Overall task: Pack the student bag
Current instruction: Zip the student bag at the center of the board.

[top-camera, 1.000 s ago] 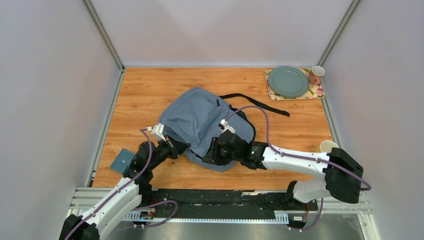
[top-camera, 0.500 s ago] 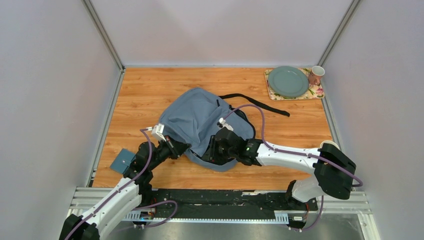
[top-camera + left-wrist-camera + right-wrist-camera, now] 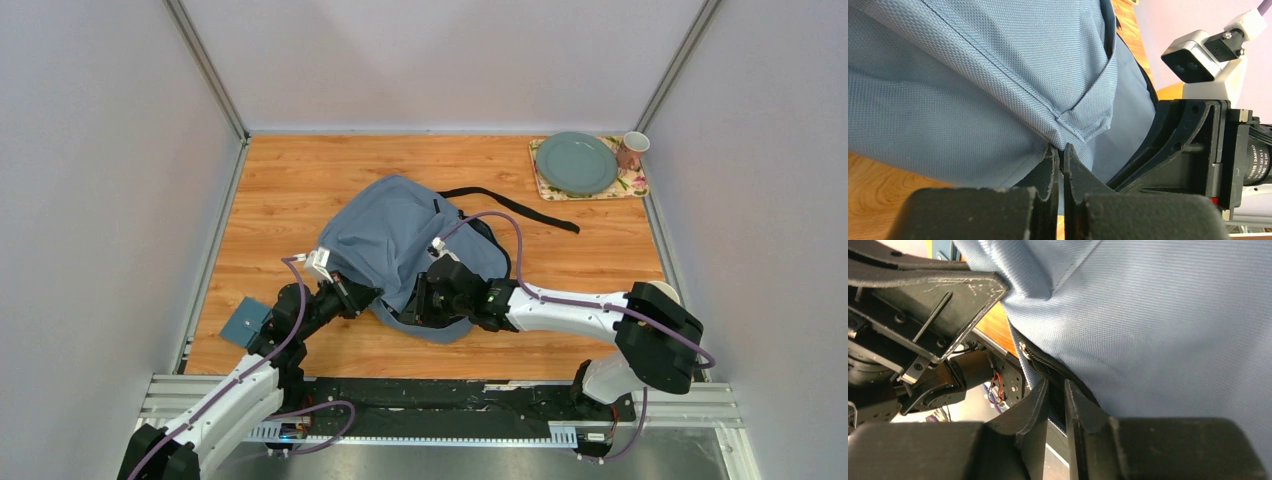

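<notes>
The student bag (image 3: pixel 395 245), a soft grey-blue backpack, lies crumpled in the middle of the wooden table, and its fabric (image 3: pixel 973 85) fills the left wrist view. My left gripper (image 3: pixel 362 292) is at its near-left edge, and the jaws (image 3: pixel 1060 149) are shut on a fold of the fabric. My right gripper (image 3: pixel 420 302) is at the bag's near edge, just right of the left one. Its jaws (image 3: pixel 1057 386) stand close together with the dark zip band (image 3: pixel 1040 362) of the bag between them.
A black strap (image 3: pixel 512 205) trails right from the bag. A teal plate (image 3: pixel 576 163) on a floral mat and a cup (image 3: pixel 632 150) sit at the far right corner. A small blue box (image 3: pixel 244 322) lies beside my left arm at the near left.
My right arm has drawn in to the left, and its gripper has slid slightly left along the bag's near edge as its jaws narrowed a little. The left arm holds still.
</notes>
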